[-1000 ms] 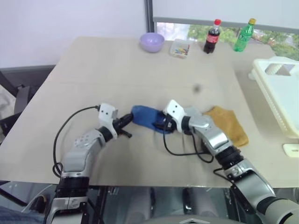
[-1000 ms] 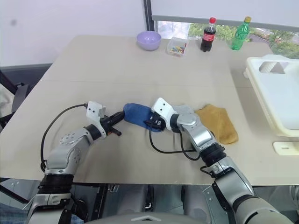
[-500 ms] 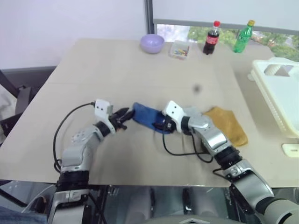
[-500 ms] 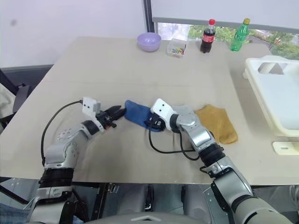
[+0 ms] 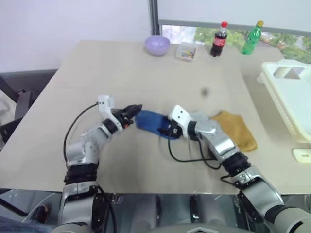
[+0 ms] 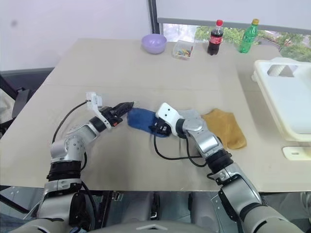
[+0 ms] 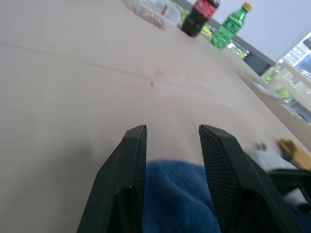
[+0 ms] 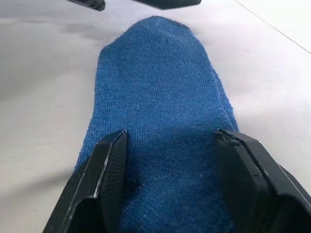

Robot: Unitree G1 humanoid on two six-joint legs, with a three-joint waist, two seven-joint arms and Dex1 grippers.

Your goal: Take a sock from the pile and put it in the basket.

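A blue sock (image 5: pixel 149 121) lies flat on the tan table, and a mustard yellow sock (image 5: pixel 238 128) lies just to its right, with a grey-white sock between them; together they are the pile. My left gripper (image 5: pixel 135 109) points level at the blue sock's toe end. Its fingers (image 7: pixel 130 160) are open with the toe of the blue sock (image 7: pixel 177 199) between them. My right gripper (image 5: pixel 167 130) sits low over the sock's other end, its fingers (image 8: pixel 104 170) open and straddling the blue sock (image 8: pixel 160 97). The cream-white basket (image 5: pixel 282 104) stands at the table's right edge, far from both grippers.
Along the far edge stand a lilac bowl (image 5: pixel 157 45), a small clear box (image 5: pixel 186 51), a cola bottle (image 5: pixel 218 39) and a green bottle (image 5: pixel 250 37). A small white object (image 5: pixel 302 155) lies near the basket's front corner. Black cables trail from both wrists.
My left gripper has opened, rolled, and moved up and forward to the blue sock's toe. The right arm and the socks have stayed put.
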